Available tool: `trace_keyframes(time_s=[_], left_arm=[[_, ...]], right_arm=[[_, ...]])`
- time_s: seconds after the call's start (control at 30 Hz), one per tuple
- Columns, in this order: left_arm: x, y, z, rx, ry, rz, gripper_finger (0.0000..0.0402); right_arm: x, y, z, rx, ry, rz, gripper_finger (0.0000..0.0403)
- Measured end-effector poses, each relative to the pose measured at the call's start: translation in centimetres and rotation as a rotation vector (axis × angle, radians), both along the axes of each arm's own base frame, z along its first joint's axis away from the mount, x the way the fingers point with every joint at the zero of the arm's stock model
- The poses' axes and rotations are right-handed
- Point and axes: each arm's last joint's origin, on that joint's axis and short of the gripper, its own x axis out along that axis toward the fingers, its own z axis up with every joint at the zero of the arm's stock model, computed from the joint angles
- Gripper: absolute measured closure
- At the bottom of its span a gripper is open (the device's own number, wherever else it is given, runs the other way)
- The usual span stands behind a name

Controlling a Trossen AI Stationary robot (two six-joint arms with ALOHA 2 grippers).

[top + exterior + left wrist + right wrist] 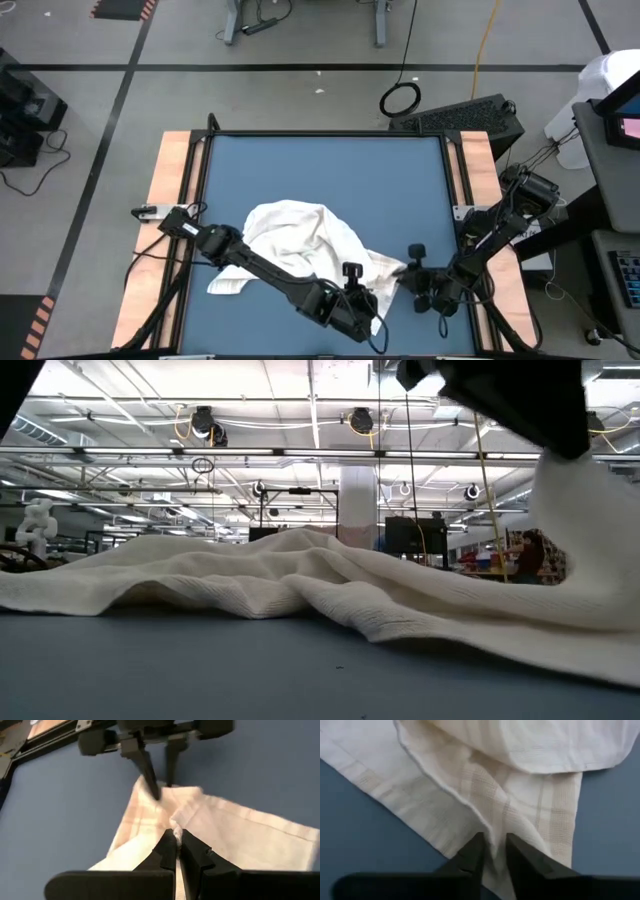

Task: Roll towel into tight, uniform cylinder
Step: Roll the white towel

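The white towel (300, 235) with faint checked lines lies crumpled on the near two thirds of the blue mat (320, 170), most of it resting on the mat in loose folds (250, 575). My left gripper (376, 302) is at the towel's near right end, shut on the cloth (175, 837). My right gripper (400, 274) faces it from the right. Its fingers (495, 849) stand a little apart astride a raised fold at the towel's right corner (160, 782). My left gripper pinches a bunched fold of the towel (174, 831) between its two fingers, near the towel's near right end, slanting down from the left. How many layers it holds does not show. The cloth rises from the mat to the fingers (585, 520); the rest lies slack. My right gripper has a ridge of cloth (493, 839) between its parted fingers at the towel's right corner, slanting down from the right. I cannot tell whether the fingers press the ridge. The corner does not lie flat on the mat.
Wooden rails (170, 200) run along both sides of the mat. The far third of the mat is bare blue. A black case (465, 115) sits beyond the far right corner. A person (525, 555) stands far off in the room.
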Motion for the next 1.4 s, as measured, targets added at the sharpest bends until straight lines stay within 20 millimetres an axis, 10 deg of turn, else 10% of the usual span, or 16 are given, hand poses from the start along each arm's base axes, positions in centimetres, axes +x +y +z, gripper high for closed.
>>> trace_keyframes(time_s=[0.27,0.67,1.4], left_arm=[[0.6,0.7,-0.8,-0.08,-0.036,0.098,0.0395],[-0.8,-2.7,-2.6,-0.092,-0.041,0.104,0.0395],[0.6,-0.6,-2.7,-0.058,-0.077,0.145,0.039]], right_arm=[[-0.6,0.4,0.1,0.049,-0.032,-0.038,0.0218],[-0.6,0.5,0.1,0.122,-0.03,-0.084,0.017],[-2.7,-0.9,-1.1,-0.004,-0.102,-0.065,0.0211]])
